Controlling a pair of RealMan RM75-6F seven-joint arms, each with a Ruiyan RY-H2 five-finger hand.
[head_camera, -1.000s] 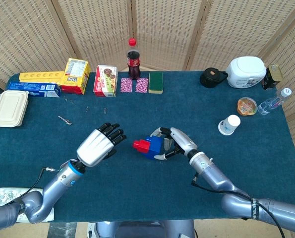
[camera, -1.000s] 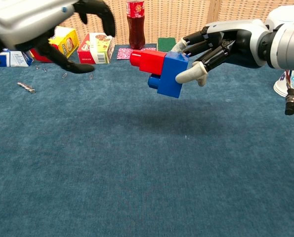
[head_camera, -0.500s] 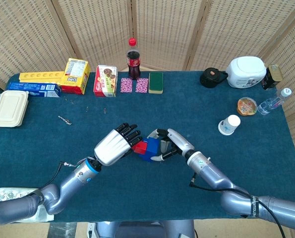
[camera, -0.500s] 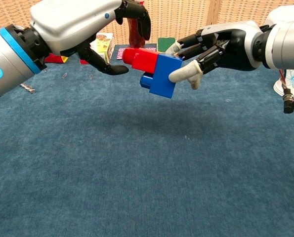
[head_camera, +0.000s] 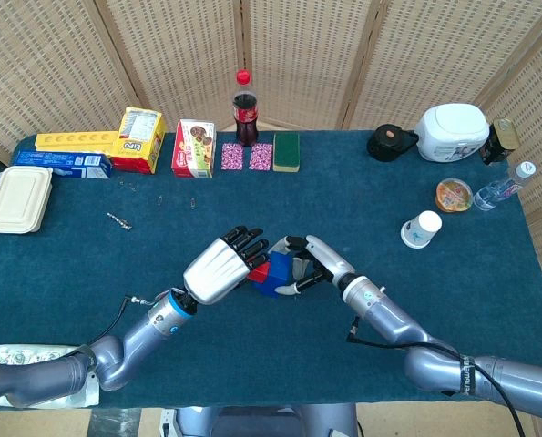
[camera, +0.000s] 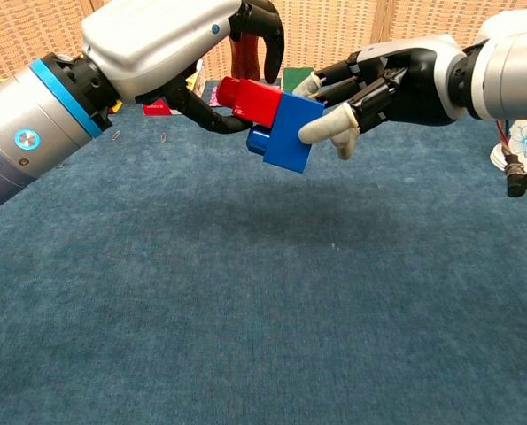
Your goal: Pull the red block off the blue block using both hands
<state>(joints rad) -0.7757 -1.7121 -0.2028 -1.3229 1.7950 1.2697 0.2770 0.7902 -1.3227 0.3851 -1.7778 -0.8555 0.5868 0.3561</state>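
Blue felt-like cloth covers the table (head_camera: 252,364) in the head view. Above its middle, the red block (head_camera: 260,269) and blue block (head_camera: 276,275) are held clear of the cloth, still joined. The left hand (head_camera: 223,266), silver-backed with black fingers, curls over the red block from the left edge side; the right hand (head_camera: 309,264) grasps the blue block from the right. Along the far edge stand a cola bottle (head_camera: 244,109), a red biscuit box (head_camera: 194,147) and a green sponge (head_camera: 286,151); a paper cup (head_camera: 423,228) stands near the right edge.

In the chest view the two blocks show as hard, glossy plastic with square corners. The red block (camera: 250,99) juts leftward from the upper face of the blue block (camera: 288,133), so the pair's long axis runs left to right, tilted down toward the right. The left hand (camera: 188,49) has its dark fingers closed around the red block's free end, above and below. The right hand (camera: 383,84) clamps the blue block, its pale thumb pressed on the near face.
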